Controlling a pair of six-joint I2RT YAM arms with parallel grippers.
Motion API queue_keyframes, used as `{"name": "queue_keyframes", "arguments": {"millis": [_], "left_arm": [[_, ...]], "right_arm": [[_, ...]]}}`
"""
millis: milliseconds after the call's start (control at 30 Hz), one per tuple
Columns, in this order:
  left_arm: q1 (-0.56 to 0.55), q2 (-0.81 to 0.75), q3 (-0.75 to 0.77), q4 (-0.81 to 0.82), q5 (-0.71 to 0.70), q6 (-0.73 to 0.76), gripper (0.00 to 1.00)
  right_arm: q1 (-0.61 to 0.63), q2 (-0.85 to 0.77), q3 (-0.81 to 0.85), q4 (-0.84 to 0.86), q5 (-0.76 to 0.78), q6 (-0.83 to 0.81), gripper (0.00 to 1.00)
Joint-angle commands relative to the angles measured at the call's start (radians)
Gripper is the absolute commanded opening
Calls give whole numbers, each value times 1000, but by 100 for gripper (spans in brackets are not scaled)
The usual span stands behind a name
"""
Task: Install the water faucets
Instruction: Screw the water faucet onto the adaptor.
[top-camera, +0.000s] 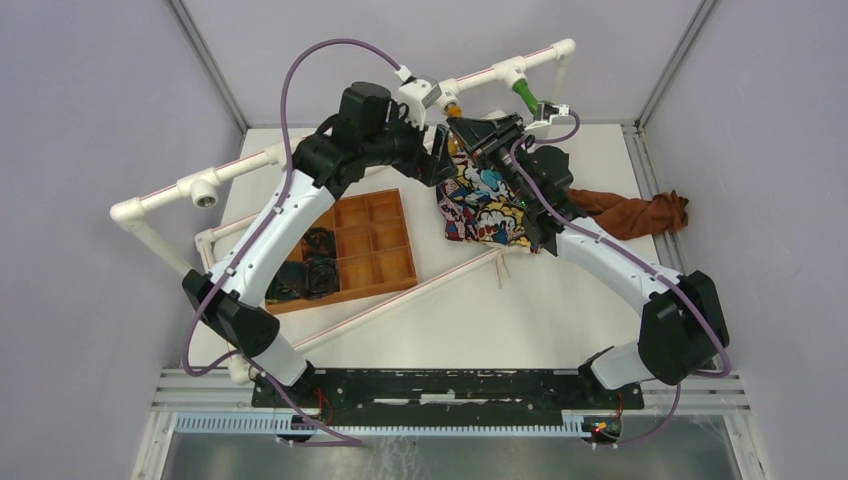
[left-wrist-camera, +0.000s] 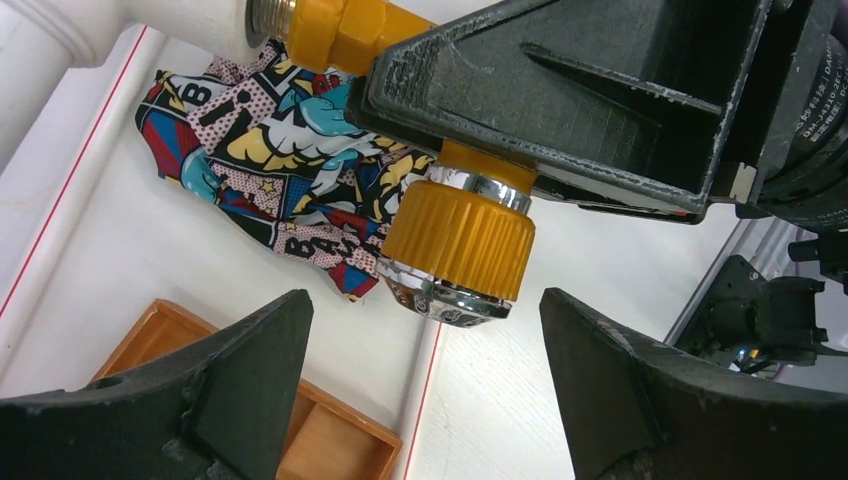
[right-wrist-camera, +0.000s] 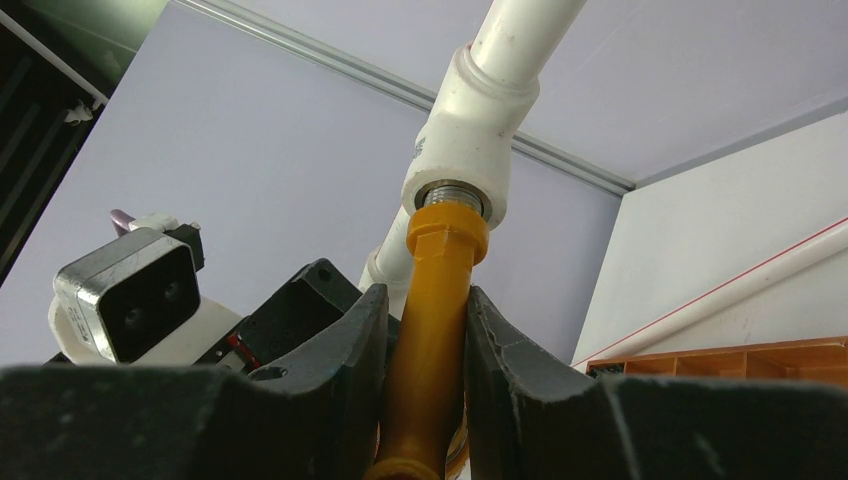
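Progress is judged past halfway: green faucet (top-camera: 524, 94) seated at 1 o'clock, orange-yellow faucet (right-wrist-camera: 432, 330) at 12 o'clock part-threaded into its T-fitting (right-wrist-camera: 460, 150), clamped by right gripper (right-wrist-camera: 428, 305), left gripper (left-wrist-camera: 425, 310) open around the knob (left-wrist-camera: 460, 240).

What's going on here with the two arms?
Faucet install on the white pipe frame. The right gripper is shut on the orange-yellow faucet, whose end sits in a white T-fitting. The left gripper is open, its jaws either side of that faucet's knob, not touching. The green faucet is already in another T-fitting along the pipe.
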Motion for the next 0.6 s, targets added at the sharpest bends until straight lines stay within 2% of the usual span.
{"name": "queue_keyframes", "arguments": {"millis": [0,333,567], "left_arm": [[12,-4,23,76,49,94,89],[15,3,22,111,121,194,79],[18,17,-1,138,227,233,73]], "right_arm": [[7,49,15,149,32,488,0],[7,60,29,144,26,486,0],[6,54,17,145,29,487,0]]}}
